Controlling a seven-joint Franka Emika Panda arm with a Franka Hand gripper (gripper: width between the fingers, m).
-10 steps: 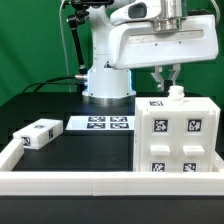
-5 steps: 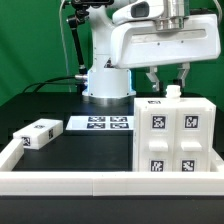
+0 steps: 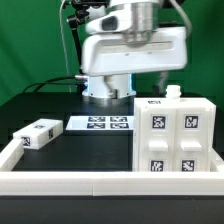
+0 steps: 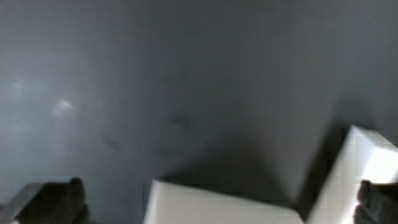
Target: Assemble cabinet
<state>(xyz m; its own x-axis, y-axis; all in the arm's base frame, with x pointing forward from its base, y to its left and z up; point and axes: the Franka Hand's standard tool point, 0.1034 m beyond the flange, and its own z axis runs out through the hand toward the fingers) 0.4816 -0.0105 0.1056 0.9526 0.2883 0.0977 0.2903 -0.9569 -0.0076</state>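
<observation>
The cabinet (image 3: 175,135), a large white box with square marker tags on its front, stands on the black table at the exterior view's right. A small white knob (image 3: 176,93) sticks up from its top. A small white tagged block (image 3: 38,134) lies at the left. The arm's white hand (image 3: 135,45) hangs above and left of the cabinet; its fingers are hard to make out there. In the wrist view my gripper (image 4: 217,200) is open and holds nothing, its dark fingertips (image 4: 50,200) far apart. White part edges (image 4: 365,160) show below it over the dark table.
The marker board (image 3: 100,124) lies flat in front of the robot base (image 3: 105,85). A long white border rail (image 3: 100,182) runs along the front edge and up the left side. A green backdrop stands behind.
The fingers stood close together over the cabinet's knob, then spread apart. Now the hand has come down slightly and swung toward the exterior view's left, away from the knob.
</observation>
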